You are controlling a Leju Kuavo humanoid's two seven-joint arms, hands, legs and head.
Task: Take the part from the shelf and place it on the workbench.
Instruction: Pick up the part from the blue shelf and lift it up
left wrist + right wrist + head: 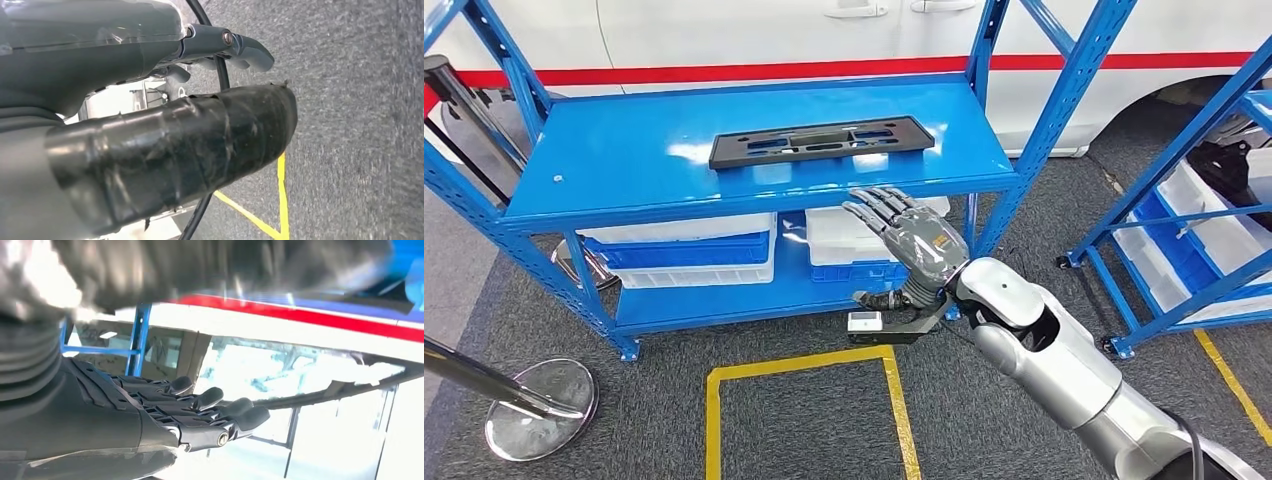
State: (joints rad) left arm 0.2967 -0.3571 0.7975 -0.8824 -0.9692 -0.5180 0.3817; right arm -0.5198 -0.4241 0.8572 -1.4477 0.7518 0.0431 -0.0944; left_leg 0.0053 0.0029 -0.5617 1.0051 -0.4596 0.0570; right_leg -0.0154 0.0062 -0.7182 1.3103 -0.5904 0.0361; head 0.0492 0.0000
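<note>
Reaching up toward the blue shelf (624, 170), the right hand (911, 235) hangs just in front of the top board's front edge. Its fingers (874, 205) are stretched out flat and a little apart, and it holds nothing. The right wrist view shows the same thing: the dark fingers (200, 402) lie straight, side by side, with nothing between them.

The part (821, 141) is a long, flat black plate with holes in it. It lies on the top board of the shelf, near the middle. From the right hand, the part is farther back on the shelf and a bit toward the robot's left. Its long side runs along the shelf from left to right, so the hand comes at it from the side, not from an end. The hand and the part are apart, not touching.

The right hand is the nearer one. The left hand (150, 155) hangs low over the grey floor (360, 125) by a yellow line (281, 200), away from the shelf. It is wrapped in dark tape, and I cannot tell if its fingers are apart or together.

White and blue bins (694, 255) sit on the lower board of the shelf. The right hand hides part of one bin. The tabletop where the part should go is not something I can make out. The right wrist view is bright and blurry, so the part is hard to pick out there.
</note>
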